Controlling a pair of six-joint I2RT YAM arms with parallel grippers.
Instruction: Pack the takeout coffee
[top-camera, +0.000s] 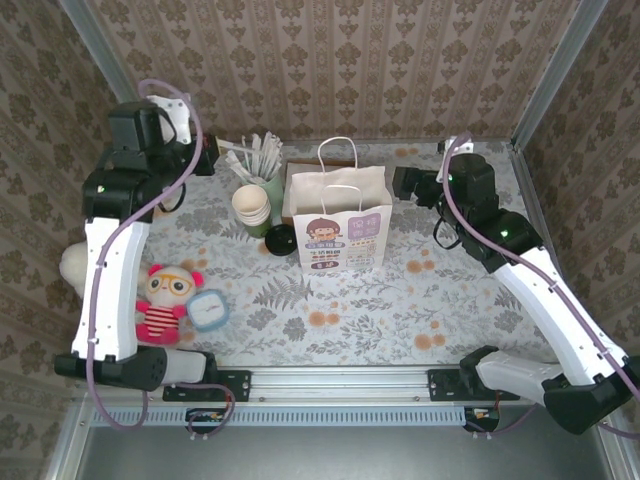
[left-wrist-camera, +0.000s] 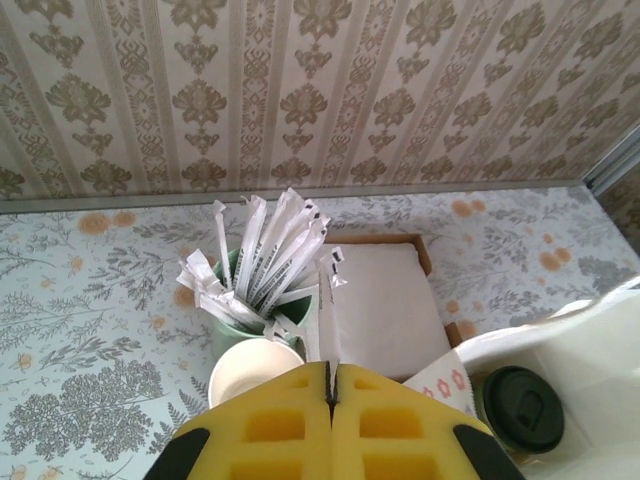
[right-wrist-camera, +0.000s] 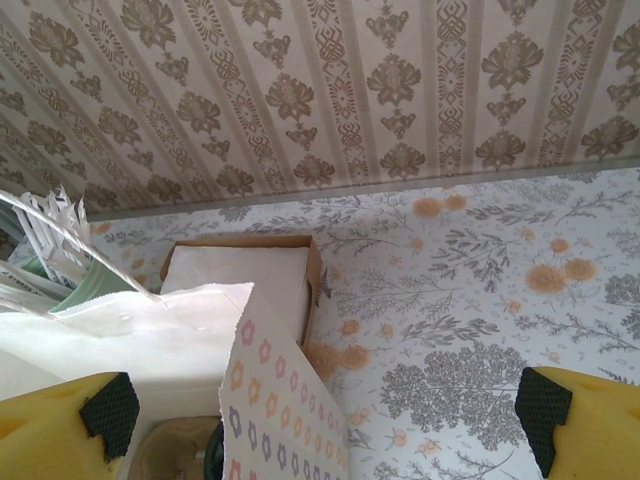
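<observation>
Left gripper (left-wrist-camera: 330, 382): closed, yellow pads pressed flat together, a thin paper-wrapped stick between them; in its own wrist view the tips overlap the near rim of the cream cup stack (left-wrist-camera: 255, 372).
Right gripper (right-wrist-camera: 325, 432): jaws spread wide, one yellow pad at each lower corner of the right wrist view, empty; held to the right of the paper bag (top-camera: 340, 225).
Takeout coffee (left-wrist-camera: 520, 405): olive-green cup, black lid on, upright; sits inside the bag toward its right end, just left of the flower-printed side fold.
Paper bag: white, loop handles, cartoon print on the front; upright mid-table, top open.
Loose black lid (top-camera: 279, 238): flat on the table (top-camera: 450, 300) at the bag's front-left corner, just beside the cup stack.
Cream cup stack: lidless, left of the bag, just in front of the green cup (left-wrist-camera: 226, 335).
Green cup: packed with paper-wrapped sticks fanning upward.
Napkin tray (left-wrist-camera: 380, 300): brown cardboard, white napkins; behind the bag, near the back wall.
Plush doll (top-camera: 165, 302): lies by the left arm, well apart from the bag.
</observation>
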